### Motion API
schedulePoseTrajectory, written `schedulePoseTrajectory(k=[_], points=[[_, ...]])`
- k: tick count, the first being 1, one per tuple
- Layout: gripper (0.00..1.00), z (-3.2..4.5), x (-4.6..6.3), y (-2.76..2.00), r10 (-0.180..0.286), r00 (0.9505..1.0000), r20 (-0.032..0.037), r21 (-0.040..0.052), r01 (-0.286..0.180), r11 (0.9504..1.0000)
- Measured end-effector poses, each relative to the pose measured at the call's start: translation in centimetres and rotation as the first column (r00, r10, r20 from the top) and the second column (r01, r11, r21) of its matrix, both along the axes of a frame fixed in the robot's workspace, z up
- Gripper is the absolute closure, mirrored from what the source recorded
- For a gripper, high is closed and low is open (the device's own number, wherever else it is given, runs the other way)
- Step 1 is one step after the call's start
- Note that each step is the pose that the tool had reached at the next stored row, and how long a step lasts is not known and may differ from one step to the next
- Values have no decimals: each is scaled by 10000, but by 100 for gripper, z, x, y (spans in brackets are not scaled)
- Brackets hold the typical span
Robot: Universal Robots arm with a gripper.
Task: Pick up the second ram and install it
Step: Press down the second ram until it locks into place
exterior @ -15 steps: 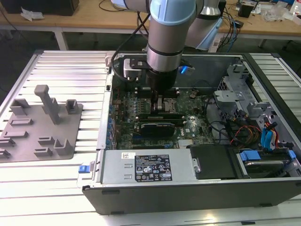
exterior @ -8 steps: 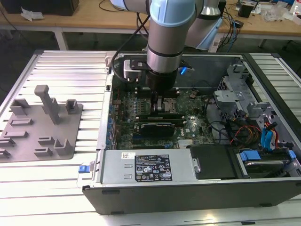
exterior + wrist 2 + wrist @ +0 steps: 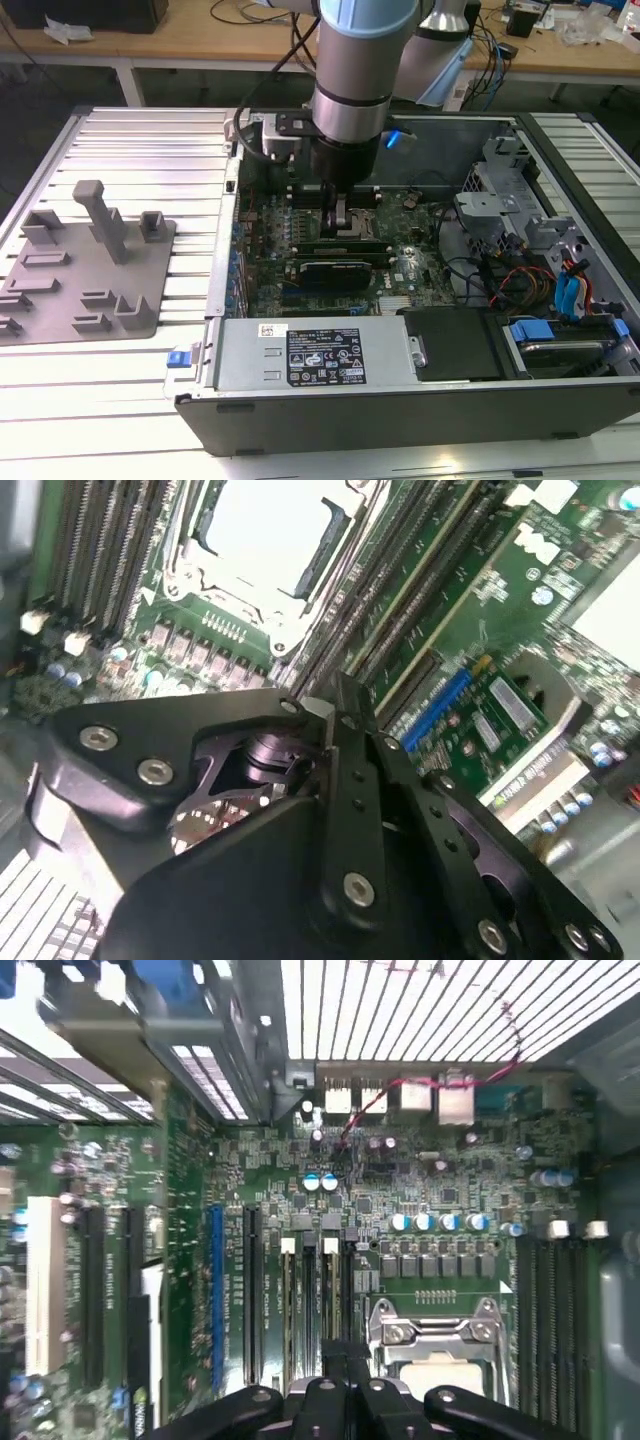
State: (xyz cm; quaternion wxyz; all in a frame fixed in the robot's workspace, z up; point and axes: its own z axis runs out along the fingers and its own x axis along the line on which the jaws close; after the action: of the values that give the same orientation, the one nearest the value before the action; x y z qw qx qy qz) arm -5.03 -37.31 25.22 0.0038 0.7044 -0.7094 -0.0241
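In the exterior view, a long narrow green stick, the second ram (image 3: 345,244), stands on edge in a motherboard slot just in front of the CPU socket (image 3: 352,205). My gripper (image 3: 340,222) hangs straight down inside the open computer case, its tips right above the middle of that stick; I cannot tell whether they touch. In the second wrist view the black fingers (image 3: 350,750) meet with nothing visible between them. In the first wrist view the gripper (image 3: 340,1375) sits over the black slots (image 3: 310,1300) beside the socket (image 3: 435,1345).
A black expansion card (image 3: 335,270) lies just in front of the ram. The power supply box (image 3: 320,355) runs along the case front, with drive cages and cables (image 3: 540,270) at the exterior view's right. A grey parts fixture (image 3: 85,265) rests on the slatted table at its left.
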Motion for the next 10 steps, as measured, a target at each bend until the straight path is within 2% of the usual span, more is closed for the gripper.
schedulePoseTrajectory(k=[1, 4, 5, 8, 10], points=[[92, 46, 0, 0, -1, 10000, -1, -2, 1, 10000], [92, 53, 32, 0, 0, 10000, -2, -1, 0, 10000], [92, 53, 64, 0, -2, 10000, -2, -2, 2, 10000], [92, 53, 278, -1, 0, 10000, -3, -3, 0, 10000], [92, 52, 305, 0, -1, 10000, -2, -1, 1, 10000]])
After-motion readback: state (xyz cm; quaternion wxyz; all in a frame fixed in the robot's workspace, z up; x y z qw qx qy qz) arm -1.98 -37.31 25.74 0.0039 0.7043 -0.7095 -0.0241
